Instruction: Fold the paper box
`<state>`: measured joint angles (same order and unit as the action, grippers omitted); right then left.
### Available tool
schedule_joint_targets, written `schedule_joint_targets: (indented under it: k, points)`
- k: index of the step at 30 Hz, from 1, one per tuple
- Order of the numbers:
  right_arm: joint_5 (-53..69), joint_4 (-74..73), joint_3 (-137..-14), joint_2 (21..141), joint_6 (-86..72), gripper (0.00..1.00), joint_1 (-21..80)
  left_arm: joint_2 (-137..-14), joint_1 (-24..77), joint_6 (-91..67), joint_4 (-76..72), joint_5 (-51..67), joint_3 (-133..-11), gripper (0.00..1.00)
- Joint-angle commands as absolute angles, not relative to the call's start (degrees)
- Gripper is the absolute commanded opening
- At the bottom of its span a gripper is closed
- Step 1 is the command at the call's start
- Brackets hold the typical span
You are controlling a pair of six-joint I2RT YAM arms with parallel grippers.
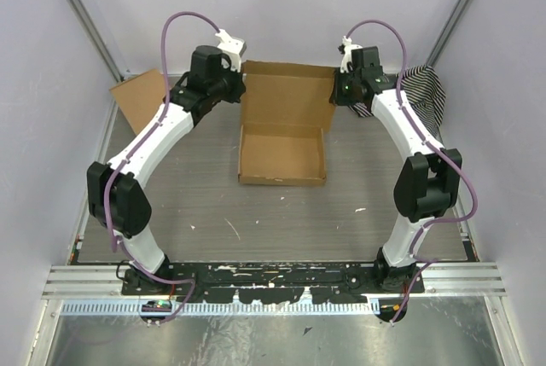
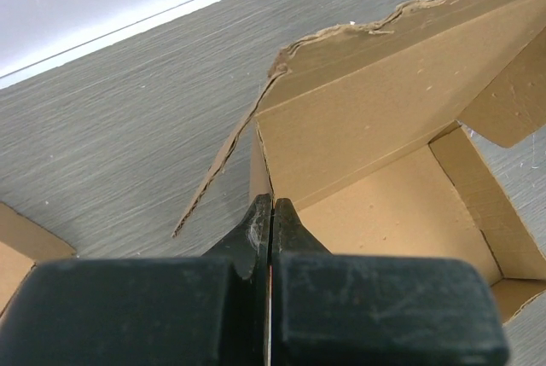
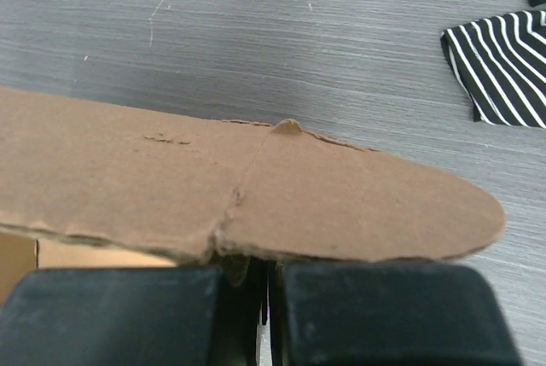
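— Two pincers, one box. List them, please.
— Item one, the paper box [image 1: 281, 131]: brown card, lying on the far middle of the desk [image 1: 196, 212]. Its near part already stands as a shallow tray [image 1: 281, 157]. The lid panel [image 1: 287, 84] rises behind the tray and is not yet brought over.
— Item two?
— Left pincer [image 2: 271, 206]: fingers pressed together at the box's far left corner. The thin edge of a side wall runs in between the tips, so I judge it pinches that card.
— Item three?
— Right pincer [image 3: 266, 274]: gap very narrow, tips hidden behind the rounded side flap [image 3: 358, 212] at the far right corner. Whether card sits between them cannot be told.
— Sundries?
— Striped cloth [image 3: 503, 63] to the right, apart from the box. Smaller cardboard rectangle [image 1: 141, 93] at the far left, likewise apart.
— Handling note for the step in hand?
— Lid to be closed, by my reading. Both sides should travel together at one pace, or the panel may twist along its crease. Side flaps want turning inward ahead of the lid, so they slip inside the tray walls, not outside. Grip lightly; the ragged far edge looks weak. Nothing holds the tray, and it may slide toward the arms, so press downward rather than pull.
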<state>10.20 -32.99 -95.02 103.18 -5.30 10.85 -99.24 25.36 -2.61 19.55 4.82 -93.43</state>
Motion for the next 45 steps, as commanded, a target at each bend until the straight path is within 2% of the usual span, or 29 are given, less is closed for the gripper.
schedule_joint_targets:
  k: [1, 9, 18, 30, 40, 45]
  points:
    - [4.7, -30.8, -99.0, 102.5, -10.3, 0.01, 13.4, -99.2, 27.7, -4.0, 16.9, 2.2, -94.0, 0.0]
    - [-3.1, -21.5, -99.1, 100.5, -10.4, 0.01, 13.9, -101.4, 27.8, -3.3, 16.2, -3.3, -98.8, 0.0]
    - [-4.9, -8.1, -95.0, 99.7, -10.0, 0.02, 14.1, -106.3, 27.8, -4.0, 13.8, -4.7, -104.3, 0.0]
    - [-11.8, 3.4, -75.3, 93.7, -12.9, 0.03, 18.2, -101.9, 27.9, -10.9, 6.5, -5.1, -86.0, 0.0]
    - [-19.5, 1.7, -69.5, 91.5, -15.0, 0.03, 22.3, -97.1, 29.9, -13.4, 7.2, -6.8, -79.7, 0.0]
    - [-19.8, -1.2, -67.7, 89.6, -16.4, 0.08, 22.8, -93.4, 31.8, -13.4, 7.8, -8.1, -75.3, 0.05]
